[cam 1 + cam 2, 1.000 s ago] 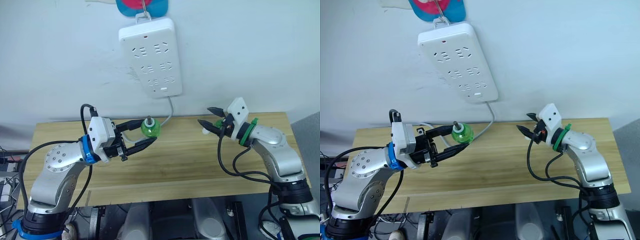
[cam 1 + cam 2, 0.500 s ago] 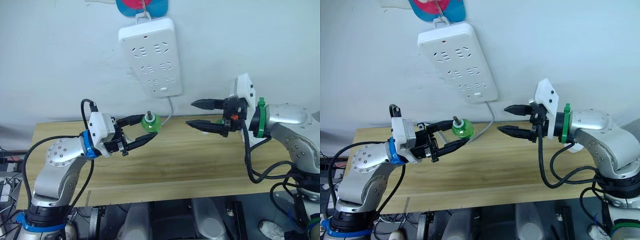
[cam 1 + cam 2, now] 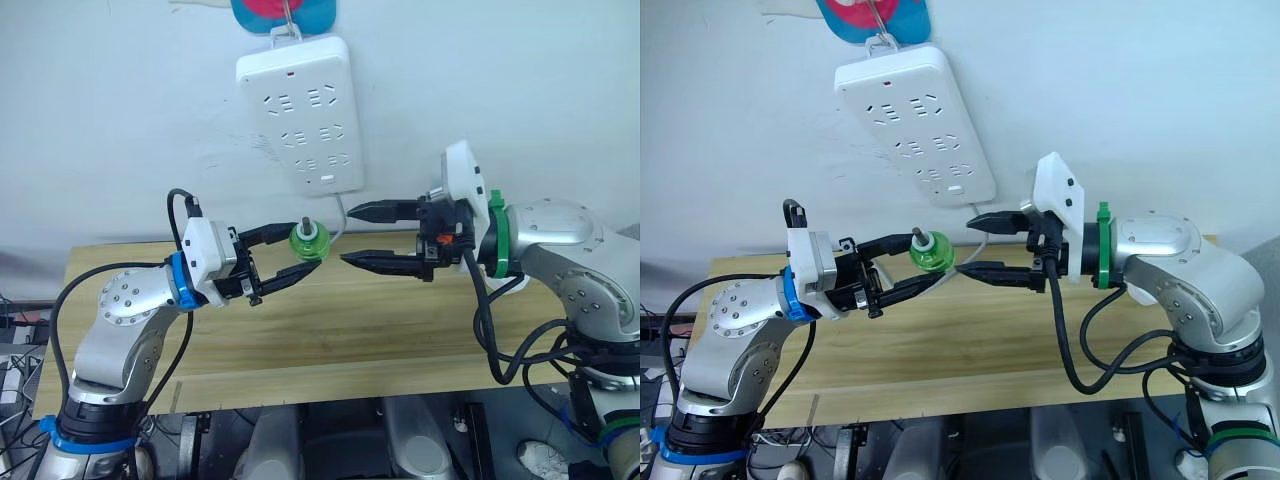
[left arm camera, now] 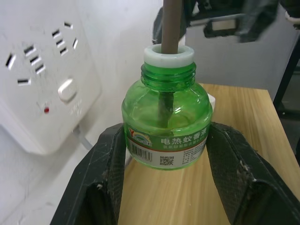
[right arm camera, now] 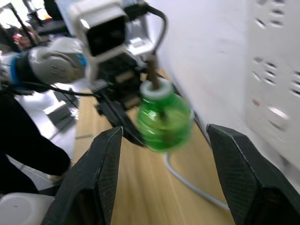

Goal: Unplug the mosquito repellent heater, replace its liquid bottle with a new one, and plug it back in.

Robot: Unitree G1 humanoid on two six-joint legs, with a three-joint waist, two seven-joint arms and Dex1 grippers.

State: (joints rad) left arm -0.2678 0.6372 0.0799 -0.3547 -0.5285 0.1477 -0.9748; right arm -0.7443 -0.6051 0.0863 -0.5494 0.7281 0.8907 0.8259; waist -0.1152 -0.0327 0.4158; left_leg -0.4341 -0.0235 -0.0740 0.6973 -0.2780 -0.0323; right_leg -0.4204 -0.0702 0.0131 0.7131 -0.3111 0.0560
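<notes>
A green liquid bottle (image 3: pixel 308 242) with a white collar and a brown wick is held upright above the table, with my left gripper (image 3: pixel 303 251) shut on its body. In the left wrist view both black fingers (image 4: pixel 110 154) press the bottle (image 4: pixel 165 124) at its label. My right gripper (image 3: pixel 348 236) stands open just to the bottle's right, one finger above the other, tips pointing at it without touching. In the right wrist view the bottle (image 5: pixel 164 121) lies ahead of the open gripper (image 5: pixel 165 129). The mosquito repellent heater is hidden.
A long white power strip (image 3: pixel 300 110) hangs on the wall above the bottle, and its white cable (image 3: pixel 338 225) drops down to the wooden table (image 3: pixel 330 330). Both arms hover over the table's back half, close to the wall.
My right gripper has swung left across the table, still open, until it stands next to the bottle. The left gripper has lifted the bottle slightly up and to the right.
</notes>
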